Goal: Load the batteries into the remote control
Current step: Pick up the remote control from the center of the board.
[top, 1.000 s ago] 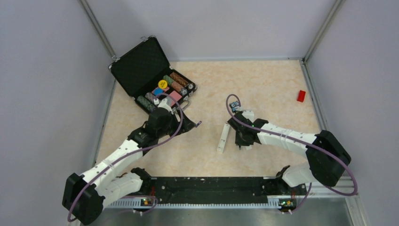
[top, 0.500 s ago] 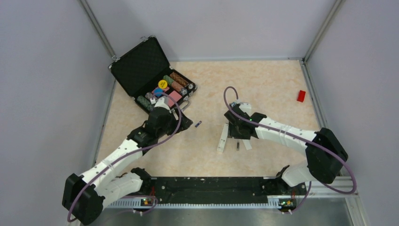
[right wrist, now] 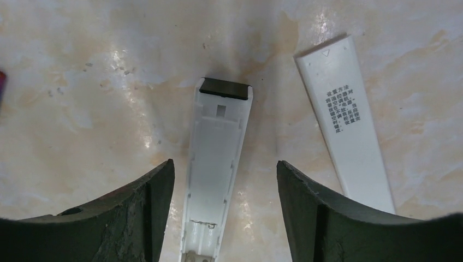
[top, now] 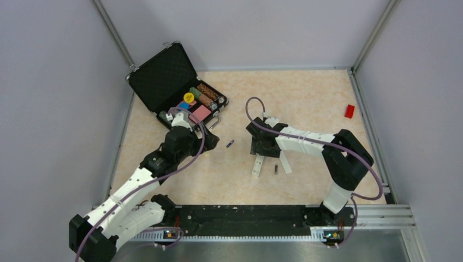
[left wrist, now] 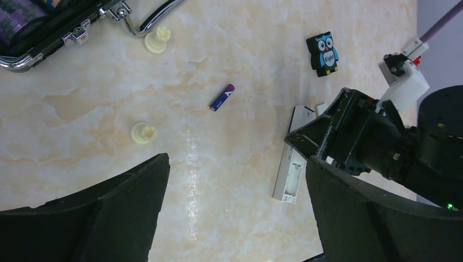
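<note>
The remote control (top: 257, 165) lies flat on the counter (top: 306, 109) with its inner side exposed. The right pincer (right wrist: 223, 161) is released: its fingers (right wrist: 147, 207) straddle the remote control, with a gap visible on each side. The detached white cover (right wrist: 345, 136) lies just beside the remote control on its right, not touching. One battery (top: 276, 170) rests between remote control and cover. The other battery (left wrist: 222, 97) lies well to the left. The left pincer (left wrist: 236, 159) is left of the remote control, released and empty.

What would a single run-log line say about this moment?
left gripper: open, empty | right gripper: open, straddling remote control | batteries: both on table | cover: off, beside remote
</note>
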You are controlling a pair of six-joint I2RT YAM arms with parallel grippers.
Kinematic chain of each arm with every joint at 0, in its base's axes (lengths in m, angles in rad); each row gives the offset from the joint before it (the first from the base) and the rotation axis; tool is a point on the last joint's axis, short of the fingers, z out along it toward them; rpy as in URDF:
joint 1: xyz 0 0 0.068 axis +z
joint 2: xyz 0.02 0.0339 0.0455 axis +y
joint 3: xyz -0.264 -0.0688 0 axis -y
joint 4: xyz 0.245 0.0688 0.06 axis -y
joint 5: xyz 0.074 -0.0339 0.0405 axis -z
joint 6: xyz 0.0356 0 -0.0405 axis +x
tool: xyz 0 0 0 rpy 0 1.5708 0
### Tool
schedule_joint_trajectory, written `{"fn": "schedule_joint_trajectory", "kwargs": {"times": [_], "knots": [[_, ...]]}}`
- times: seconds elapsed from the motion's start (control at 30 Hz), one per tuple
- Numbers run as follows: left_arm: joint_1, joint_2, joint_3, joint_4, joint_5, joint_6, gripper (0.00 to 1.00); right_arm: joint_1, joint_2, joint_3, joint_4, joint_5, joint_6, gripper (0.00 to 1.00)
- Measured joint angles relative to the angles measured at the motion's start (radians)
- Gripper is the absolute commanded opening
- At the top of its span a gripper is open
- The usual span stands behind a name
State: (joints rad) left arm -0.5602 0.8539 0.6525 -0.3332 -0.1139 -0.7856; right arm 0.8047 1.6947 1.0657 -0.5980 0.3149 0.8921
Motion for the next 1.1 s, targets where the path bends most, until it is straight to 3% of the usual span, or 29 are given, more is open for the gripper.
{"fn": "schedule_joint_trajectory", "kwargs": {"times": [0.27, 0.37, 0.7, 0.9, 0.97, 1.1], "knots": [[0.002, -0.045, -0.051, 0.003, 0.026, 0.013, 0.94, 0.004, 0.061, 0.019, 0.01, -0.003, 0.019, 0.25], [0.002, -0.044, -0.072, 0.012, 0.085, 0.025, 0.92, 0.007, 0.065, 0.024, 0.018, -0.014, 0.01, 0.17], [0.002, -0.029, -0.144, 0.22, 0.393, 0.018, 0.91, 0.019, -0.067, 0.023, 0.037, -0.142, -0.006, 0.14], [0.002, 0.111, -0.156, 0.394, 0.552, -0.029, 0.89, 0.031, -0.153, 0.08, 0.069, -0.233, 0.031, 0.14], [0.002, 0.171, -0.156, 0.463, 0.597, -0.052, 0.87, 0.043, -0.155, 0.098, 0.087, -0.251, 0.045, 0.14], [0.002, 0.302, -0.152, 0.575, 0.669, -0.1, 0.72, 0.075, -0.156, 0.109, 0.11, -0.264, 0.072, 0.14]]}}
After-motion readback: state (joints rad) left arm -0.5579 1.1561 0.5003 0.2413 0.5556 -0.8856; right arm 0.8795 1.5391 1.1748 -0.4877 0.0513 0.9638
